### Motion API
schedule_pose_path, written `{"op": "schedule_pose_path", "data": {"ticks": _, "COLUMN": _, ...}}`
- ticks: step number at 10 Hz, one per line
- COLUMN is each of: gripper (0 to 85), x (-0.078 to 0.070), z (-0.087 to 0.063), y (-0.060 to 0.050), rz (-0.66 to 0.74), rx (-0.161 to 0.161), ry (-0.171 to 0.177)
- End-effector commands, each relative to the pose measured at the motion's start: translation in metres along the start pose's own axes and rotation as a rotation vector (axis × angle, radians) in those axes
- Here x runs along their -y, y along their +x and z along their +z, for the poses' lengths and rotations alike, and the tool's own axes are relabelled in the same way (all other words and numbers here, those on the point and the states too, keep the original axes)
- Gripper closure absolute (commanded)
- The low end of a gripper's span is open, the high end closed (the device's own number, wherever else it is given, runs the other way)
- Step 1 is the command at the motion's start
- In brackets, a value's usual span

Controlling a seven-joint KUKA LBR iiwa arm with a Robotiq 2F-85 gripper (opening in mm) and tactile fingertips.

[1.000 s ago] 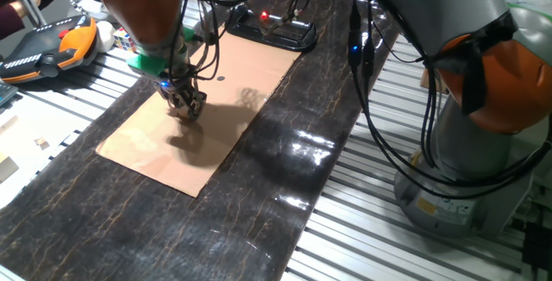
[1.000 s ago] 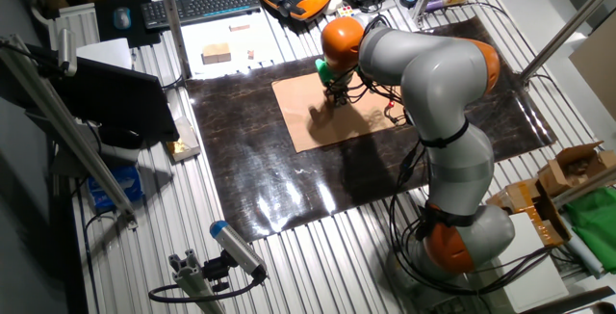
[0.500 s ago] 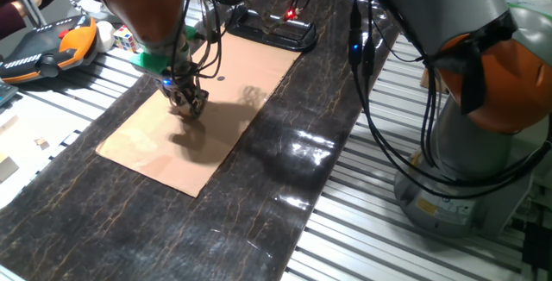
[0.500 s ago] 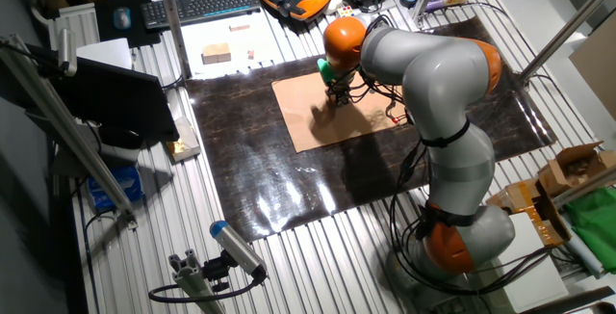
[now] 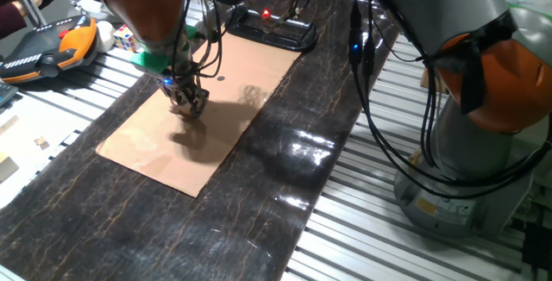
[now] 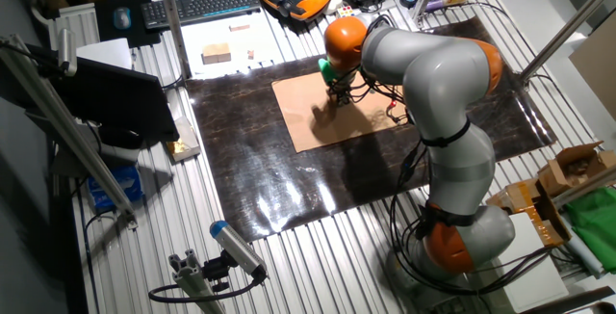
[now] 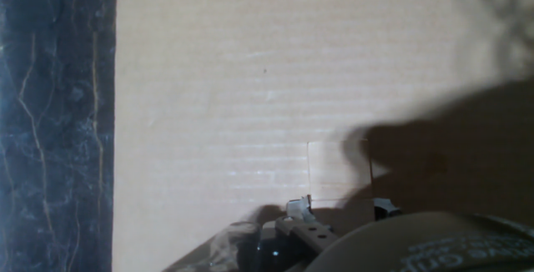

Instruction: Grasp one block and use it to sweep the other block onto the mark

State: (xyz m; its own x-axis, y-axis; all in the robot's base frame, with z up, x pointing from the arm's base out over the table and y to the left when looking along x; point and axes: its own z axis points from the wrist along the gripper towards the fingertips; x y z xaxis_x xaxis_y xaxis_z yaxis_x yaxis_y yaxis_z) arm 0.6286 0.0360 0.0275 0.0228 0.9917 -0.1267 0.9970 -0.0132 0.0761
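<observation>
Low on the cardboard point(image 5: 164, 143), the claw point(image 5: 188, 109) is partly closed, most likely pinching something.

Grey arm point(image 6: 438, 68) with orange joint bands, black cables looped along its links, green collar above a small dark gripper point(image 5: 188, 104)

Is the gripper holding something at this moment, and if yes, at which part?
Most likely yes, a small block, but at which part cannot be told. The gripper is low on the cardboard, fingers close together, with a pale block between them. The hand view shows the block at the fingertips.
</observation>
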Motion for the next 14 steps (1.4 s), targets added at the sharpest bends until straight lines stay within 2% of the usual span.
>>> {"op": "schedule_pose_path", "data": {"ticks": 1, "gripper": 84.3, "x": 0.000, "z": 0.000, "y": -0.001, "rz": 0.001, "rx": 0.000, "ry": 0.000}}
{"op": "schedule_pose_path", "data": {"ticks": 14, "gripper": 84.3, "x": 0.004, "z": 0.003, "y": -0.012, "rz": -0.028, "rx": -0.015, "ry": -0.002}}
